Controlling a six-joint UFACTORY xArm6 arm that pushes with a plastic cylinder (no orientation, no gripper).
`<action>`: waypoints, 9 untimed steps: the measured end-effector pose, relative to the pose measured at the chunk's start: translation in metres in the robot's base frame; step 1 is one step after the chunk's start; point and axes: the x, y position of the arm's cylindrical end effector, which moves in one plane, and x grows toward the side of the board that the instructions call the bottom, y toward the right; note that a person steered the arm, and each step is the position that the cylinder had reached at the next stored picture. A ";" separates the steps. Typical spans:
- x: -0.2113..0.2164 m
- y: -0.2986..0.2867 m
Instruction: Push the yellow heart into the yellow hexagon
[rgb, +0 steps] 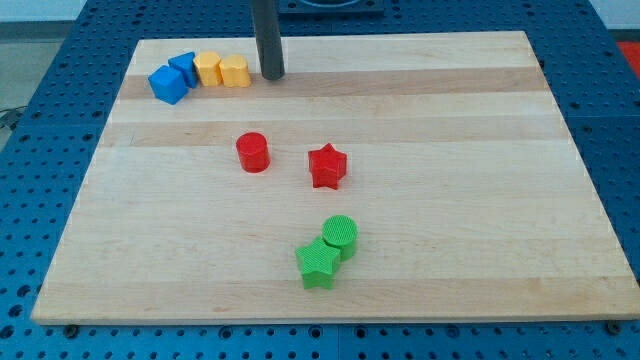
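Observation:
Two yellow blocks sit side by side, touching, near the view's top left of the wooden board (450, 120). The left one (207, 68) looks like the yellow hexagon and the right one (234, 72) like the yellow heart, but the shapes are hard to make out. My tip (272, 75) stands just to the right of the right yellow block, a small gap apart.
Two blue blocks (168, 83) (183, 66) touch the yellow pair on its left. A red cylinder (252, 152) and a red star (326, 166) stand mid-board. A green cylinder (340, 236) and a green star (318, 264) touch near the view's bottom.

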 end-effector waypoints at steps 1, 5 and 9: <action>0.000 -0.013; 0.019 -0.033; 0.072 -0.005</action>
